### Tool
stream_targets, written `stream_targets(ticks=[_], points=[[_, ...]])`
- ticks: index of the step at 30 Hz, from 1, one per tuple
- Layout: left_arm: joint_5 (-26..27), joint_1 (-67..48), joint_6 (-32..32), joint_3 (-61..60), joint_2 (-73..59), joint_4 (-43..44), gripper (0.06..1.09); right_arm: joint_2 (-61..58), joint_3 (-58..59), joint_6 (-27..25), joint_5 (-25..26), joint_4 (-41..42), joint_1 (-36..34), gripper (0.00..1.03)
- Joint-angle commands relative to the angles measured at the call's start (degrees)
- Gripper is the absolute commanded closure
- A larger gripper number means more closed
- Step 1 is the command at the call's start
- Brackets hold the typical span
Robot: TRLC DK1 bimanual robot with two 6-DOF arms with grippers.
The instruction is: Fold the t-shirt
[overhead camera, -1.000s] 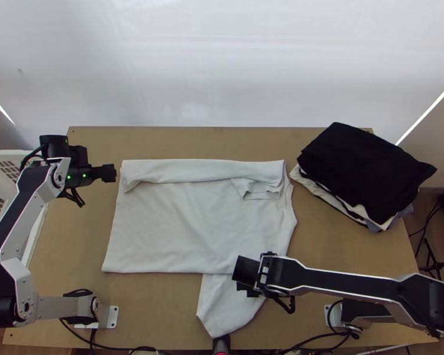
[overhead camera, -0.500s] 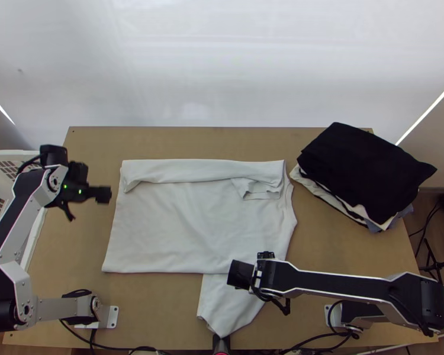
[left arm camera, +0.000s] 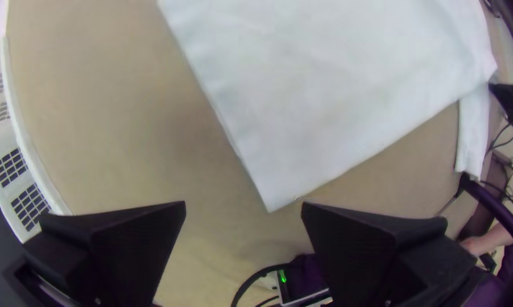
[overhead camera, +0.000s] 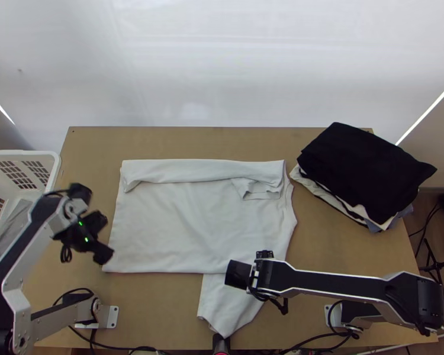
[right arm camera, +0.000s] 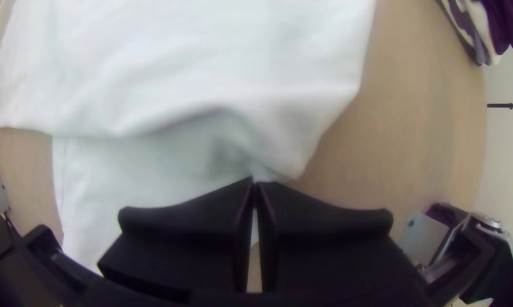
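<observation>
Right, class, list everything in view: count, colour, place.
Shirt: one, white, mid-table, far edge folded over
Pile: one, black on top, paler cloths below, far right
Basket: one, white, left side
Cloth: grey, in the basket, count unclear
Table: one, light wood, under the shirt
Backdrop: white, behind the table
Cables: several, black, near edge
Arms: two, silver and black, left and right
Tools: two, black; left open by a shirt corner, right shut on the shirt

No legible text, labels, brands, numbers or signs noted.
</observation>
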State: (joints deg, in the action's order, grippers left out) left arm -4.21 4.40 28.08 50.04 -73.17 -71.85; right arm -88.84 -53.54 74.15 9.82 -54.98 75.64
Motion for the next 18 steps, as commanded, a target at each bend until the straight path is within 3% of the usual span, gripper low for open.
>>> stream_targets(ticks=[1, 15, 16, 18], points=[[-2.03, -9.94, -3.20, -8.12, 2.50, 1.01, 0.10, -0.64, -0.78, 0.03, 0.19, -0.04, 0.04, 1.00], [-0.45, -12.31, -6.01, -9.96, -1.10, 6.90, 0.11, -0.72, -0.34, 0.03, 0.37, -0.48, 0.04, 1.00], [-0.45, -12.31, -5.84, -10.23, -1.19, 6.90, 0.12, -0.72, -0.34, 0.03, 0.37, -0.48, 0.13, 1.00], [-0.45, -12.23, -5.49, -10.75, -0.84, 7.52, 0.28, -0.72, -0.34, 0.03, 0.46, -0.48, 0.04, 1.00]])
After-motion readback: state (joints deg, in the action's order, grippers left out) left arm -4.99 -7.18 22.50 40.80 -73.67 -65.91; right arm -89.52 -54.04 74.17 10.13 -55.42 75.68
